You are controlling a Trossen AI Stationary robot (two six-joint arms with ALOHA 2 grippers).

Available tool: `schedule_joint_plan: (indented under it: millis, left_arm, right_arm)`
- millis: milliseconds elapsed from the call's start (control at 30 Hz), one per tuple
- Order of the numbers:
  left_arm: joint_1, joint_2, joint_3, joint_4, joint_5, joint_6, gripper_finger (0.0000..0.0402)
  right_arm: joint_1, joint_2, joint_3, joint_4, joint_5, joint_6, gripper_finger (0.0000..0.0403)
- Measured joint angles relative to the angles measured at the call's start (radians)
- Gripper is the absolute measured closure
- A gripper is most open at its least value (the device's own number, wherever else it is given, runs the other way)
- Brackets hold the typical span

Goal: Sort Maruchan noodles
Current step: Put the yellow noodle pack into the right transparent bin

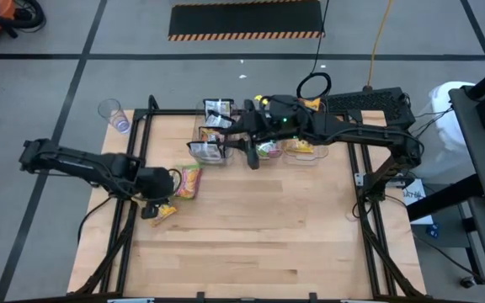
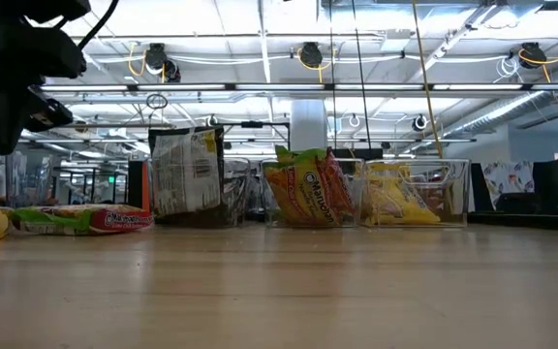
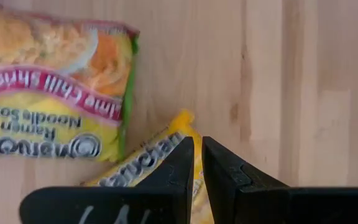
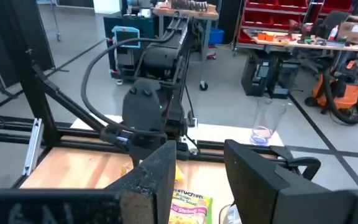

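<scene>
Left claw (image 1: pixel 153 204) hangs low over the left part of the wooden worktop (image 1: pixel 259 236). In the left wrist view its two dark fingers (image 3: pixel 173 168) stand nearly together with only a thin slit between them, nothing caught in it. Directly under the fingertips lies a small yellow noodle packet (image 3: pixel 160 165), tilted, flat on the wood. Just beside that one, on the side toward the bins, lies a green-edged packet (image 3: pixel 55 93) with a pink band across its print; the two packets are close, contact cannot be judged. In the high view the green-edged packet sits just ahead of the left claw and the yellow one just beneath it. Right claw (image 1: pixel 253 158) is raised at the back of the worktop, above the near edge of a row of clear bins (image 1: pixel 211 150); its fingers (image 4: pixel 154 180) are part open and hold nothing. Low view: silvery packets (image 2: pixel 187 174) stand upright in the bin to the left of the right claw, green-and-orange packets (image 2: pixel 303 189) in the middle bin, yellow packets (image 2: pixel 390 194) in the bin to the right. A clear plastic cup (image 1: pixel 113 112) stands on the worktop's far left corner, well apart from both claws.
</scene>
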Motion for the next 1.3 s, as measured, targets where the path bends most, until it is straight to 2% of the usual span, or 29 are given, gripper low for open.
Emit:
schedule_joint_plan:
  millis: [233, 400, 600, 733, 1000, 1300]
  left_arm:
    - [-0.063, 0.088, 0.001, 0.247, -0.088, -0.191, 0.0364]
    - [-0.071, 0.190, 0.001, 0.280, -0.105, -0.306, 0.0364]
    - [-0.071, 0.285, 0.002, 0.403, -0.077, -0.267, 0.0364]
    - [-0.071, 0.325, 0.003, 0.407, -0.067, -0.256, 0.0364]
    - [-0.071, 0.417, 0.002, 0.374, -0.247, -0.249, 0.0364]
    - [-0.071, 0.515, 0.002, 0.375, -0.269, -0.249, 0.0364]
  right_arm:
    - [0.000, 0.000, 0.000, -0.040, 0.000, 0.000, 0.0270]
    - [0.000, 0.000, -0.001, -0.055, -0.002, -0.037, 0.0270]
    - [0.000, -0.004, -0.001, -0.055, -0.002, -0.046, 0.0270]
    - [0.000, -0.004, -0.001, -0.055, -0.002, -0.045, 0.0270]
    - [0.000, -0.004, -0.001, -0.055, -0.002, -0.045, 0.0270]
    - [0.000, -0.004, -0.001, -0.055, -0.002, -0.046, 0.0270]
